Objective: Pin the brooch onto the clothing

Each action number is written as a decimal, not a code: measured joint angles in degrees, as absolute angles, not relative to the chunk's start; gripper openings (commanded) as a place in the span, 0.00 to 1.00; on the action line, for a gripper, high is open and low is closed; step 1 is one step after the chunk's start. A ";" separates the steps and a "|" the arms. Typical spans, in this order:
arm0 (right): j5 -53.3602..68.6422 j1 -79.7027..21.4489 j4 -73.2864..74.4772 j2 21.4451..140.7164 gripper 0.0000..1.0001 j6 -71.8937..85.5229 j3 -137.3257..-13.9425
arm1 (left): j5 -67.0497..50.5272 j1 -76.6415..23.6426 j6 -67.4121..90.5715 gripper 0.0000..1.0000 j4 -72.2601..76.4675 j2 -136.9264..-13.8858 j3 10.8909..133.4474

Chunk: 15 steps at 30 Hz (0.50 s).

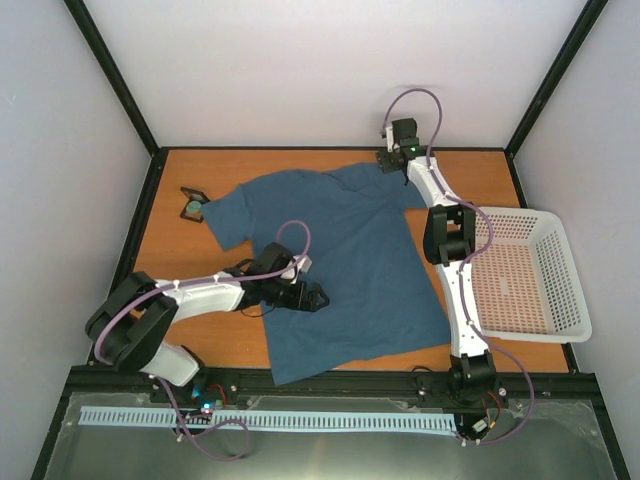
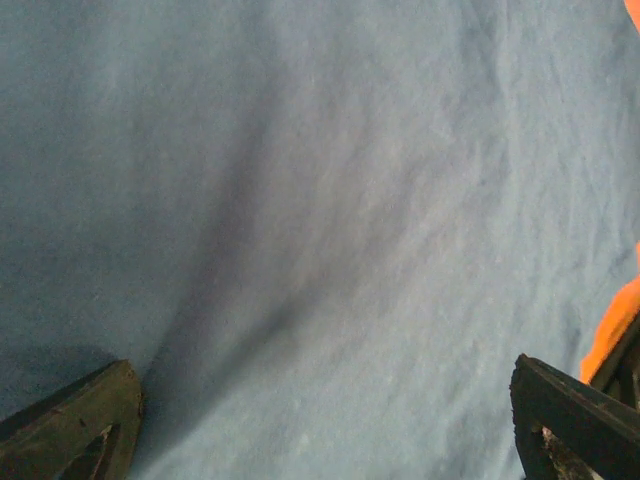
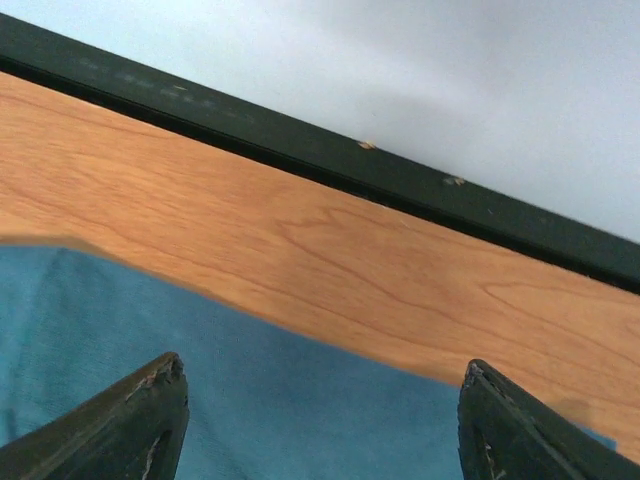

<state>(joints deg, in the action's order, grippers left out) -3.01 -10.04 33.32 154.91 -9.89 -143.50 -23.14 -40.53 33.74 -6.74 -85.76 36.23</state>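
The clothing (image 1: 340,270), a teal-blue T-shirt, lies spread flat in the middle of the table. The brooch (image 1: 192,210), a tiny pale piece, rests by a small black holder (image 1: 190,195) just left of the shirt's left sleeve. My left gripper (image 1: 318,298) hovers open over the shirt's lower body; in the left wrist view the clothing (image 2: 320,200) fills the frame between the gripper's (image 2: 325,430) spread fingers (image 2: 75,420). My right gripper (image 1: 388,162) stands open at the shirt's far right sleeve, its jaws (image 3: 320,425) over the clothing's edge (image 3: 300,410), holding nothing.
A white mesh basket (image 1: 570,300) stands at the right edge of the table. Bare wood (image 3: 330,250) runs behind the shirt up to a black frame rail (image 3: 330,160) and a white wall. The right arm stretches along the shirt's right side.
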 measured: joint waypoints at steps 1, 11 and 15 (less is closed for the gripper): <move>-3.25 -10.50 33.23 154.91 0.72 -10.50 -143.65 | -23.55 -40.53 34.52 1.00 -6.46 -84.90 35.31; 0.73 -18.52 35.33 154.91 0.64 -12.93 -144.29 | -28.38 -40.56 41.74 1.00 -11.55 -73.73 27.46; 2.66 -19.97 37.58 155.00 0.56 -11.07 -144.40 | -28.27 -40.56 43.42 1.00 -15.27 -71.72 27.29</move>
<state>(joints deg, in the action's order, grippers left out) 2.66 -19.97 37.58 155.00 -11.07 -144.40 -28.27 -40.56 43.42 -15.27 -71.72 27.29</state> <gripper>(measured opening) 0.621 0.997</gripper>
